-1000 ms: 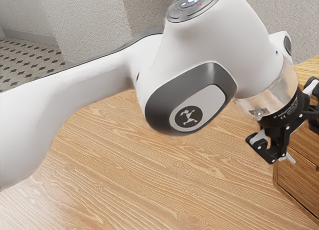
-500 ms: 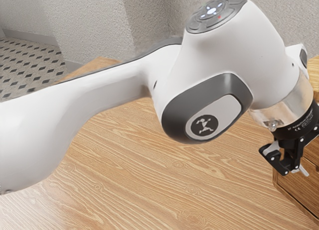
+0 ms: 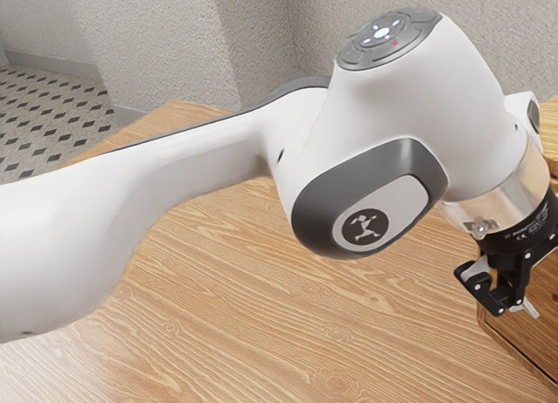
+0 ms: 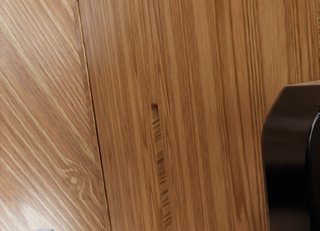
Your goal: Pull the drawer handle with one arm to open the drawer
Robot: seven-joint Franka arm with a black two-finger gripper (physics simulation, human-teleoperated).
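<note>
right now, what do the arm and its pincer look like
The arm is glossy white with rounded shells. Its big joint has a dark grey cover and a pale panel bearing a round black logo. A grey button cap with a red light tops it. A silvery ring leads to the black pincer, marked with small white lettering.

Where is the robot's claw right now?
The claw is low at the exterior view's right edge, under the white arm, close by the wooden drawer cabinet on the table.

Light wood-grain table (image 3: 227, 324), wooden drawer cabinet (image 3: 532, 342) standing on it at exterior view's right edge
</note>
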